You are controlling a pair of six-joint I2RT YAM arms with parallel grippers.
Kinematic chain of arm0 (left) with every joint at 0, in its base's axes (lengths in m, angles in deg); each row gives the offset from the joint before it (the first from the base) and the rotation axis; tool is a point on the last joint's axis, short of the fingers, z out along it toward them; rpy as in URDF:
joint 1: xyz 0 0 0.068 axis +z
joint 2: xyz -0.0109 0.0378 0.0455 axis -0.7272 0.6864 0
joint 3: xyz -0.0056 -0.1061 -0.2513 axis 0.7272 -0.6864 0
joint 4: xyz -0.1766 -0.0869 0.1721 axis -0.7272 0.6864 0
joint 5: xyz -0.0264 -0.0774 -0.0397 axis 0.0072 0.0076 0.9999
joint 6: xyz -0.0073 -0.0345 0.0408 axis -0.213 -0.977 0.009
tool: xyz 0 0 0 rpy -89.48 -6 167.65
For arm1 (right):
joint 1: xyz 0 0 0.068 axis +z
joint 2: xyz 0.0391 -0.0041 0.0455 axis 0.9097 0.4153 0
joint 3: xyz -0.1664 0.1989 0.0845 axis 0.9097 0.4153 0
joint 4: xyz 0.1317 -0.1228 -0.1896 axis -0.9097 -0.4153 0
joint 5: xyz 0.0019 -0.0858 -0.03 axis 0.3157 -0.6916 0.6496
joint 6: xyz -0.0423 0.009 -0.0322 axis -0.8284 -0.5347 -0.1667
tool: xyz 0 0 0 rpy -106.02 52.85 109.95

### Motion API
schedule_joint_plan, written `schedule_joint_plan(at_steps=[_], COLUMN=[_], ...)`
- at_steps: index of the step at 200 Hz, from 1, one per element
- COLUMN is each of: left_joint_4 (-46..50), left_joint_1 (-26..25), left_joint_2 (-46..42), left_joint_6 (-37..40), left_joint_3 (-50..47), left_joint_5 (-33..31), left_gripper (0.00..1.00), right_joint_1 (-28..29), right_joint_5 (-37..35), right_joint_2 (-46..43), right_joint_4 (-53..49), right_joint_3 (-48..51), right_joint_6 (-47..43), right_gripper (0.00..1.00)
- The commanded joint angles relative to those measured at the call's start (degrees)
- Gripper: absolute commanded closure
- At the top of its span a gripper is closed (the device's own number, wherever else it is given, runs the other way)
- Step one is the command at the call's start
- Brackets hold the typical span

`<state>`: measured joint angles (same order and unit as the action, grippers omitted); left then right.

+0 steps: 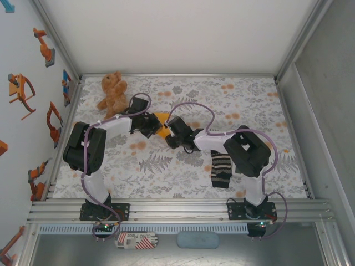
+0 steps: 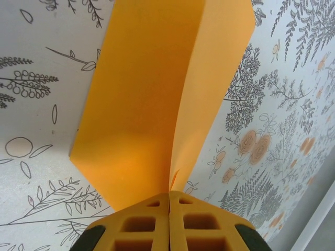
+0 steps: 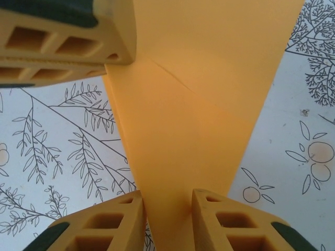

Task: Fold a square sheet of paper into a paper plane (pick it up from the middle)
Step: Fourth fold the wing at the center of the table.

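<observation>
The orange-yellow sheet of paper (image 1: 161, 118), folded along a centre crease into a tapering shape, hangs between my two grippers over the middle of the table. My left gripper (image 1: 151, 126) is shut on it. In the left wrist view the jaws (image 2: 169, 196) are pressed together on the crease, and the paper (image 2: 141, 104) fans out beyond them. My right gripper (image 1: 169, 134) faces the left one. Its fingers stand apart (image 3: 167, 201), with the narrow end of the paper (image 3: 193, 130) running between them. Both left gripper fingers pinch the paper at one side.
A brown teddy bear (image 1: 113, 92) sits at the back left of the floral tablecloth (image 1: 233, 100). A striped black-and-white sock (image 1: 221, 169) lies by the right arm's base. Walls enclose the table on the left, back and right, and a metal rail (image 1: 177, 210) runs along the front.
</observation>
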<state>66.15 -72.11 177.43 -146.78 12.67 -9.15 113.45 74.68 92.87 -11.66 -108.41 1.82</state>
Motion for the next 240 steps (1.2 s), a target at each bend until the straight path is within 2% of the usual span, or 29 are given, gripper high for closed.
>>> schedule_joint_plan(at_steps=[1,102,135,167,185,212,240], left_joint_4=[1.8,2.38,2.5,1.11,-2.55,-4.58,-7.09], left_joint_1=[0.32,0.76,1.47,3.7,5.02,5.68,5.53], left_joint_2=[-0.22,-0.54,-1.53,-4.97,-7.76,-10.62,-9.0], left_joint_6=[-0.64,-0.48,-0.11,0.87,0.85,1.4,0.7], left_joint_3=[1.5,1.64,1.67,0.29,-2.8,-7.43,-10.14], left_joint_5=[0.27,0.7,0.7,0.34,0.4,-0.39,2.28], left_gripper=[0.93,0.88,0.82,0.68,0.65,0.66,0.76], right_joint_1=[0.51,0.69,0.69,0.7,0.68,0.63,0.61], right_joint_5=[-1.62,-3.01,-2.66,-1.63,-1.3,-1.13,-0.86], right_joint_2=[0.26,0.6,0.5,0.25,0.09,-0.15,-0.59], right_joint_4=[0.34,0.06,0.65,1.72,2.46,3.37,4.84], right_joint_3=[-0.11,0.38,0.79,1.58,1.92,2.35,3.24], right_joint_6=[-0.8,-0.95,-0.92,-0.92,-1.01,-0.92,-0.86], right_gripper=[0.74,0.81,0.85,0.91,0.93,0.94,0.95])
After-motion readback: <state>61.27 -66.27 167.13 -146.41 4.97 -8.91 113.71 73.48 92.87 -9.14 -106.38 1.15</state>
